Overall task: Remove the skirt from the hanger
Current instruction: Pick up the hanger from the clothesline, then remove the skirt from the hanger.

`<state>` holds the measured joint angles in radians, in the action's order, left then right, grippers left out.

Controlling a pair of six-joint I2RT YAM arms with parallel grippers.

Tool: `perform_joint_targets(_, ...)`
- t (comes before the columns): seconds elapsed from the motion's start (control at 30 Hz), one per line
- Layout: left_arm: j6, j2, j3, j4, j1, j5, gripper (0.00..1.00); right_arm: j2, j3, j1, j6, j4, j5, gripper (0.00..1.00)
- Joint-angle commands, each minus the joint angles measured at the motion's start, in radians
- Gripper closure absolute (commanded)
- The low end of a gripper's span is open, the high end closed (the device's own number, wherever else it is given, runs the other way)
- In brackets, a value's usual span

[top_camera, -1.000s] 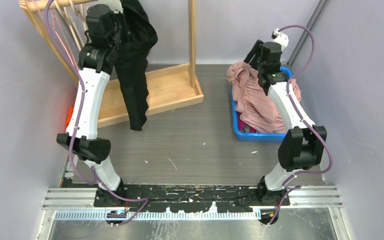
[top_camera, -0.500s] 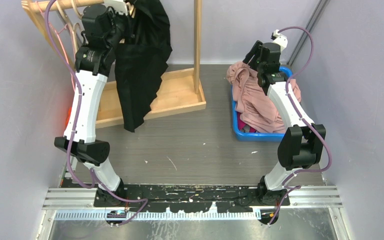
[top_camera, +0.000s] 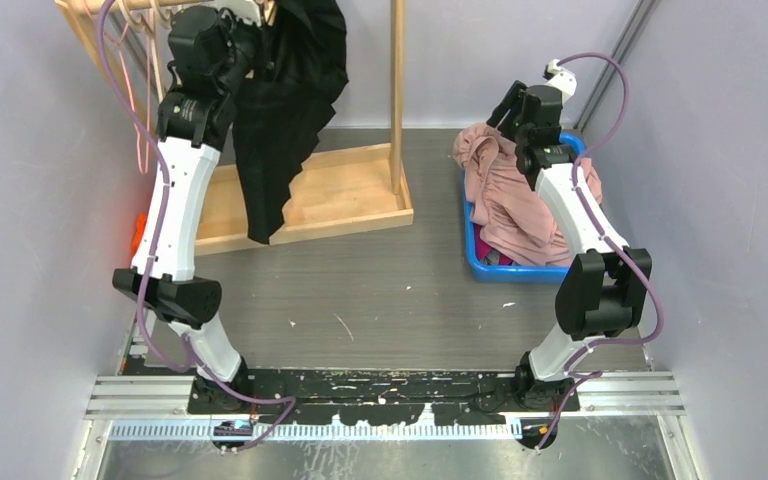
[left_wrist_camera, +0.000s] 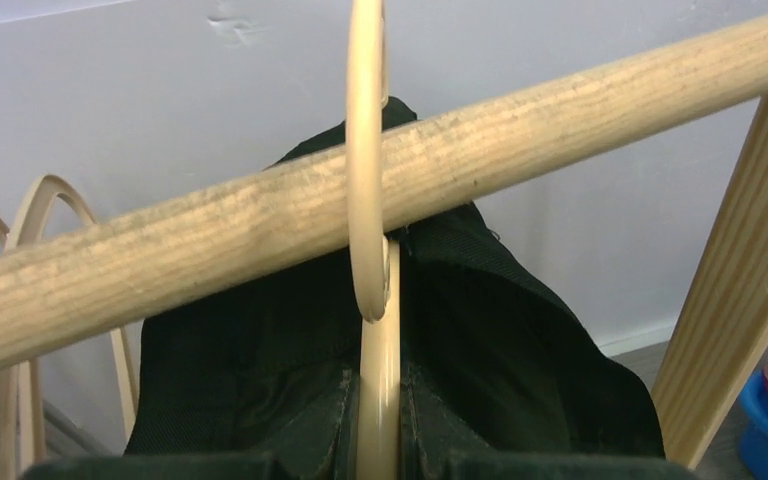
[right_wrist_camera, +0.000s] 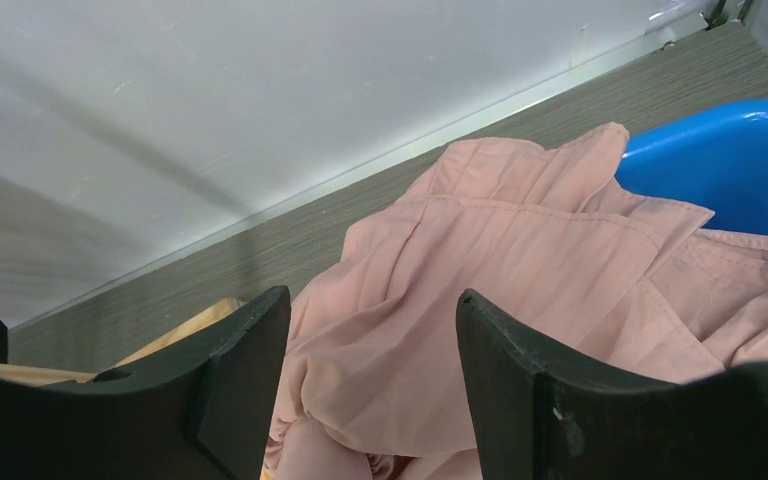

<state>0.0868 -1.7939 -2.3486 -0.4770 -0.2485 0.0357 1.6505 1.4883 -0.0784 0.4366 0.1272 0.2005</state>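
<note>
Left gripper (top_camera: 252,22) tight on wooden hanger (left_wrist_camera: 378,380) of black skirt (top_camera: 275,130); right gripper (right_wrist_camera: 372,330) wide apart above pink cloth (right_wrist_camera: 520,250).

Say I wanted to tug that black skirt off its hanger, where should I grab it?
Probably the loose lower end of the skirt, reached from its right. That end dangles free well below the hanger, while the left arm crowds the skirt's upper left.

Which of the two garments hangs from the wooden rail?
The black skirt, on a hanger hooked over the rail; the pink garment lies heaped in the blue bin at the right.
</note>
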Motion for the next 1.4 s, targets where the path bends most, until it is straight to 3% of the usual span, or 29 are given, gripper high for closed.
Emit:
perform_joint_targets(0.0, -0.012, 0.172, 0.148, 0.181, 0.001, -0.065, 1.00, 0.015, 0.009, 0.008, 0.005, -0.060, -0.005, 0.33)
perform_joint_targets(0.23, -0.051, 0.342, 0.382, 0.153, 0.001, -0.139, 1.00, 0.055, 0.035, 0.008, 0.014, -0.055, -0.080, 0.34)
perform_joint_targets(0.47, -0.097, 0.438, 0.509, 0.067, 0.001, -0.257, 1.00, 0.042, 0.064, -0.018, -0.048, -0.064, -0.343, 0.36)
perform_joint_targets(0.73, -0.110, 0.462, 0.510, -0.094, -0.008, -0.390, 1.00, -0.012, 0.193, -0.237, -0.226, 0.058, -0.394, 0.29)
perform_joint_targets(0.87, -0.094, 0.458, 0.508, -0.182, -0.034, -0.416, 1.00, -0.067, 0.214, -0.364, -0.317, 0.081, -0.340, 0.23)
perform_joint_targets(1.03, -0.076, 0.447, 0.522, -0.245, -0.093, -0.411, 1.00, -0.132, 0.232, -0.472, -0.337, 0.108, -0.323, 0.21)
perform_joint_targets(1.37, -0.041, 0.418, 0.548, -0.273, -0.256, -0.239, 1.00, -0.217, 0.194, -0.596, -0.319, 0.174, -0.313, 0.23)
